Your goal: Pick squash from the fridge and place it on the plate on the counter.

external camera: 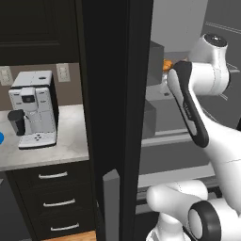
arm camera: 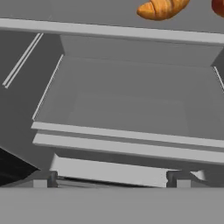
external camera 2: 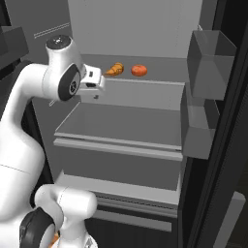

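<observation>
The task is at an early stage: the fridge point(external camera 2: 145, 29) stands open, and the squash point(external camera 2: 139, 70) sits untouched on the upper shelf point(external camera 2: 145, 82), so the grasp, the carry and the set-down are all left to do. Just beside the squash on that shelf lies a croissant point(external camera 2: 114, 69), which is the nearer of the two to the arm. The plate point(external camera: 1, 138) shows as a blue sliver on the counter point(external camera: 70, 141), next to the coffee machine point(external camera: 34, 108) and well apart from the squash.

The arm rises from its base, bends at the elbow and reaches toward the squash's shelf, the pincer point(external camera 2: 99, 80) held at the shelf's front edge, short of the squash. In the hand view its fingertips point(arm camera: 52, 178) stand wide apart with nothing between them, looking down at the bare shelf below the squash.
</observation>
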{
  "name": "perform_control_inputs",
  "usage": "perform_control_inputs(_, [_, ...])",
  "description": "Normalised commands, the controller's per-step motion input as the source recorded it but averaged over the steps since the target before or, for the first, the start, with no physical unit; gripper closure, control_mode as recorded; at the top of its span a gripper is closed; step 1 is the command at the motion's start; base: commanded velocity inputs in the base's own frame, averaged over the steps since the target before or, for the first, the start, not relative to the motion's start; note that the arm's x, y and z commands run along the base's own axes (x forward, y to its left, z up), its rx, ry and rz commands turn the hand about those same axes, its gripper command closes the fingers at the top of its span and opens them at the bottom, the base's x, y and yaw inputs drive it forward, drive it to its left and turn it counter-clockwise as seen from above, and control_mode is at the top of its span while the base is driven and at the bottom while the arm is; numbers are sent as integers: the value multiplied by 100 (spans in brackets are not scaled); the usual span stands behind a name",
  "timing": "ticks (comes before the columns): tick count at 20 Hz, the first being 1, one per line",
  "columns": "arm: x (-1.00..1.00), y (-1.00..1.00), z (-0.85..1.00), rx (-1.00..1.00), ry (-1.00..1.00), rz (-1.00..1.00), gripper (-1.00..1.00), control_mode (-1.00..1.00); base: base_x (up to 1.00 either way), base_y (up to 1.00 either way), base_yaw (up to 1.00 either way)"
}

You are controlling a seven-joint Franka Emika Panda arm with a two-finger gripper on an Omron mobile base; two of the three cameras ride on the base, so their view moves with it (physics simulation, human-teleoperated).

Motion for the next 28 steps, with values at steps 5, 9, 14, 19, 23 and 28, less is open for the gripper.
perform_control_inputs(5, [-3,-40,22,0,-11,0,-100,-100,0,0,0])
perform_control_inputs(9, [0,-38,32,0,-6,0,-100,-100,0,0,0])
perform_control_inputs(14, [5,-44,41,0,-4,0,-100,-100,0,0,0])
perform_control_inputs(19, [11,-41,40,0,-2,-1,-100,-100,0,0,0])
perform_control_inputs(23, [21,-37,24,0,0,-4,-100,-100,0,0,0])
perform_control_inputs(28, [22,-35,7,0,0,-6,-100,-100,0,0,0])
